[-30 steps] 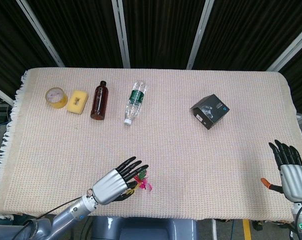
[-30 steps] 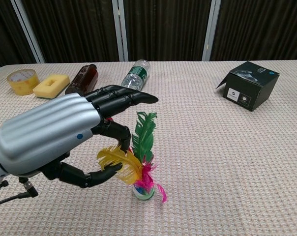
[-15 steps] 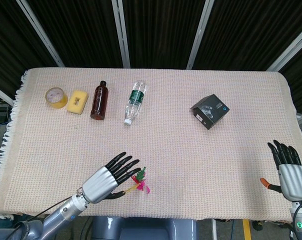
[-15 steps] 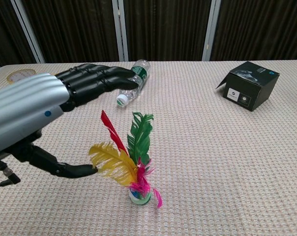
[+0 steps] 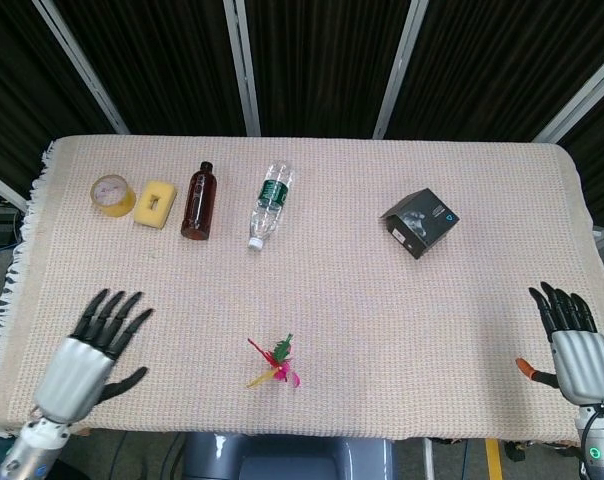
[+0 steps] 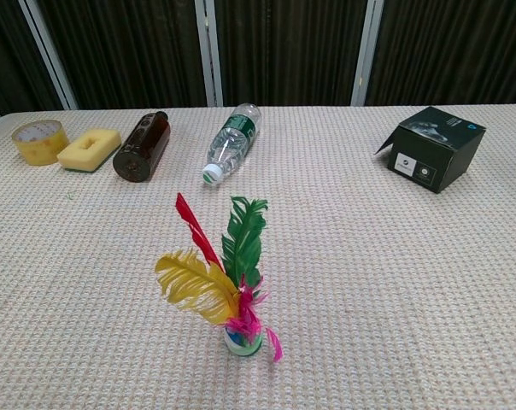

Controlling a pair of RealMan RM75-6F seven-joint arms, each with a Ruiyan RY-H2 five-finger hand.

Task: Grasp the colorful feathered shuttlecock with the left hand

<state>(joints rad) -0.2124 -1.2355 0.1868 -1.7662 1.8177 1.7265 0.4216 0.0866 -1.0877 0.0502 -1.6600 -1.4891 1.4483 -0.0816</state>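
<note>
since the left hand (image 5: pixel 90 345) sits splayed and empty, well off at nine o'clock from the upright shuttlecock (image 5: pixel 275 362), a sideways reach could topple it.

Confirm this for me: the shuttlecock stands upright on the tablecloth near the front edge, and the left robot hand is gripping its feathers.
Not right on the grip. The shuttlecock does stand upright on the tablecloth near the front edge, but the left robot hand holds nothing: it sits well off to the side with fingers spread. The head view shows the gap, and the chest view shows the feathers with no hand near them.
</note>
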